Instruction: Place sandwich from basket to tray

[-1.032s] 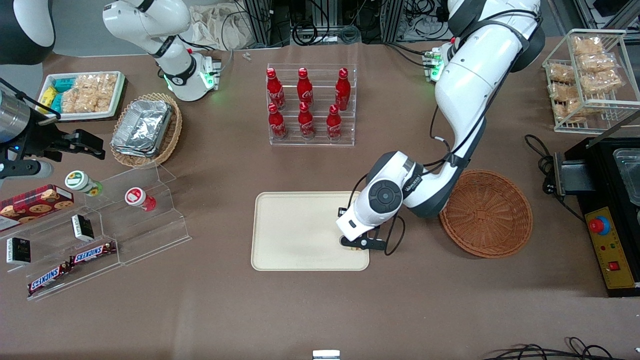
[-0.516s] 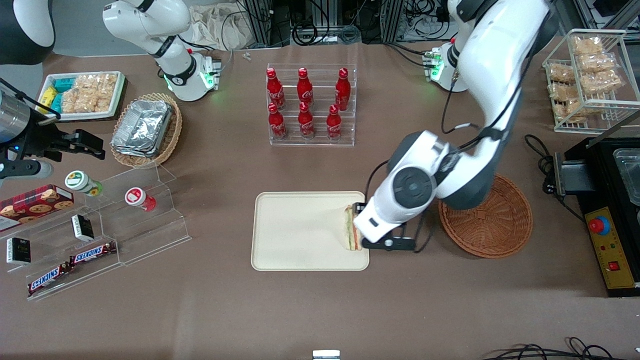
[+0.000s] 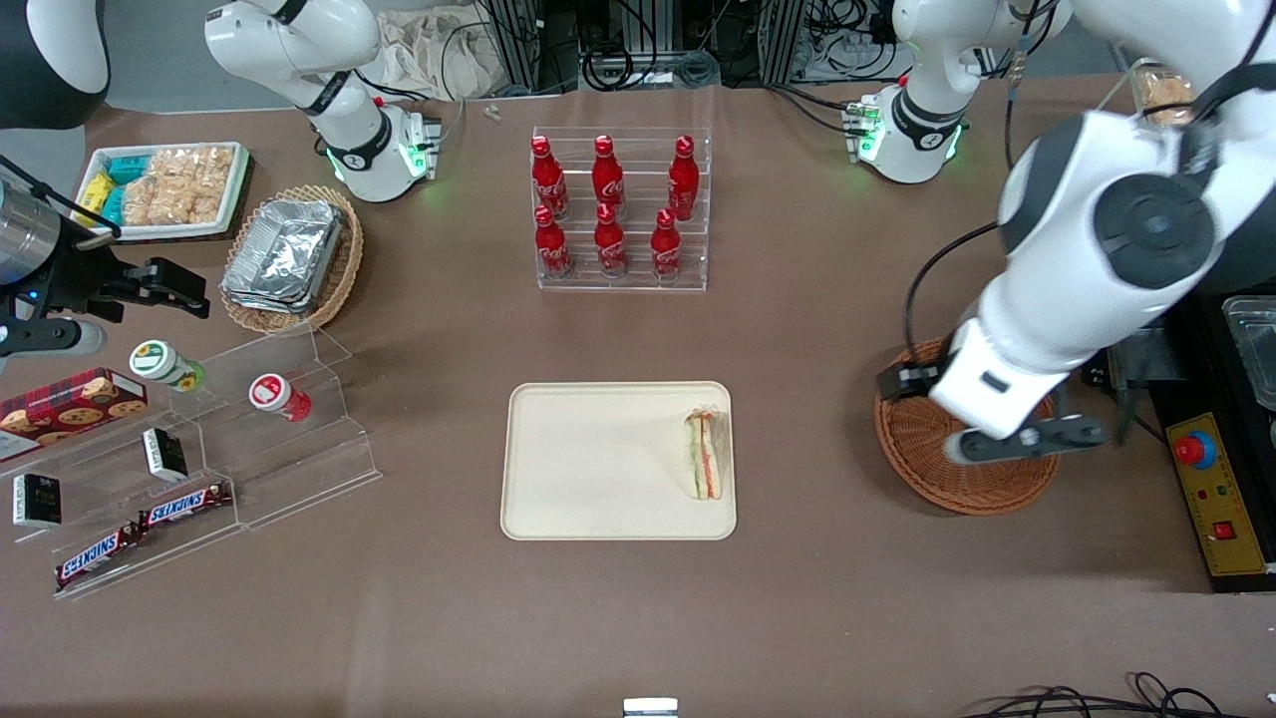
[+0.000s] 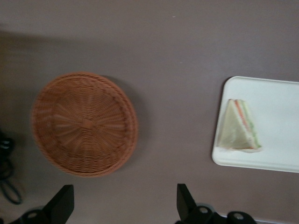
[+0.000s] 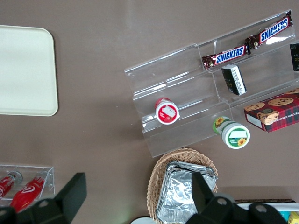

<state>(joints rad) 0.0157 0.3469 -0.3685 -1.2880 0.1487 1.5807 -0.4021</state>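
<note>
While the left arm bends down from its base at the edge of the tabletop (image 3: 638,618) farthest from the front camera, its big white elbow joint hangs high toward the working arm's end, and the forearm slopes down to the pincer (image 3: 1027,442), which hovers above the basket (image 3: 922,474). The wrist points straight down at the tabletop. In the left wrist view the pincer (image 4: 124,193) stands wide, its two dark fingers (image 4: 63,205) well apart with nothing between them, only bare brown surface beneath.

The basket (image 4: 84,123) is a round, shallow, reddish-brown wicker plate with nothing in it; in the front view the arm covers part of it.

The sandwich (image 3: 704,456) stands on edge on the tray (image 3: 588,469), just inside the tray's short edge nearest the basket. It is a small triangular wedge in clear wrap, white bread with green and orange-red filling stripes along its cut side. In the wrist view the sandwich (image 4: 239,126) shows its white face and striped edge, close to a rounded corner of the cream tray (image 4: 280,116). Tray and basket sit well apart.
</note>
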